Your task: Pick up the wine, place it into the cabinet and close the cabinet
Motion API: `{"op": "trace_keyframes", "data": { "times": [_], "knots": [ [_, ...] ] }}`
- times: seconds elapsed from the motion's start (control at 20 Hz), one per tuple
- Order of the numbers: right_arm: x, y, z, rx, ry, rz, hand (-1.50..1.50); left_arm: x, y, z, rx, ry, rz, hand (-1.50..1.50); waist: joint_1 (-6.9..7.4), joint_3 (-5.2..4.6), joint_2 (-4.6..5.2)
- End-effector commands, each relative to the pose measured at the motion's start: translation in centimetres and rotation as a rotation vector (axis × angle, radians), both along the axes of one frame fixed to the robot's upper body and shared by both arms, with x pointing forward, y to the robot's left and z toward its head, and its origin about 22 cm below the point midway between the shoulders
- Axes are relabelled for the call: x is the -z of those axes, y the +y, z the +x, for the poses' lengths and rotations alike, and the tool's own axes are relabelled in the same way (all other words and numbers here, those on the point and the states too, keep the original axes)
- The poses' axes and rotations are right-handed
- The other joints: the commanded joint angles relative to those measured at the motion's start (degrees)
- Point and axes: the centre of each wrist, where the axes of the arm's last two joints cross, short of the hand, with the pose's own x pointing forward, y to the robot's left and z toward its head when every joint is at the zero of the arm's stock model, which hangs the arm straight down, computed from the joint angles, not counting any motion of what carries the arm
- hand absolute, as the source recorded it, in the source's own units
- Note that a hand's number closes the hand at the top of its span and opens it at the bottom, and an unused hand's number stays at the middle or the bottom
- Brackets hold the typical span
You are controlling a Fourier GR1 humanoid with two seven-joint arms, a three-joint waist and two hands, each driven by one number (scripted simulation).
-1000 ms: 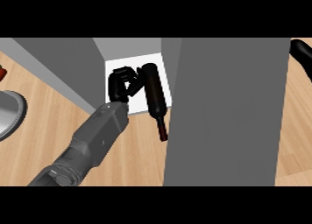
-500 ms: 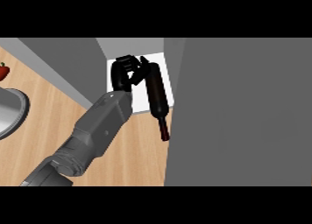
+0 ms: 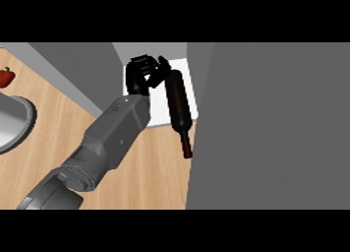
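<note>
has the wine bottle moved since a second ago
No. The wine bottle is still in about the same place on the cabinet's white floor, beside the left hand.

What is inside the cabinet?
The wine bottle lies on the cabinet's white floor, its neck poking out over the wooden counter. The left robot hand is beside it. The big grey door hides the rest.
</note>
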Motion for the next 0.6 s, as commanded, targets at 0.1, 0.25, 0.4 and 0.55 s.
{"op": "trace_keyframes", "data": {
  "times": [0.1,0.25,0.4,0.55],
  "knots": [
    [0.1,-0.1,-0.9,-0.023,-0.01,-0.006,-1.5,-0.4,1.7,0.6,-0.038,0.004,0.123,1.5,-0.07,0.02,0.09],
    [0.3,-0.4,-0.4,-0.018,-0.008,-0.01,-1.5,0.3,2.0,0.3,-0.059,-0.019,0.303,1.5,-0.59,0.18,0.53],
    [0.0,-0.3,-0.7,-0.019,-0.022,-0.016,-1.5,-0.2,3.5,0.8,-0.102,-0.018,0.389,1.5,-0.53,0.09,0.4],
    [0.2,-0.1,-0.6,-0.036,-0.022,-0.008,-1.5,-0.1,5.4,0.9,-0.126,-0.017,0.433,1.5,-0.84,0.03,1.11]
  ]
}}
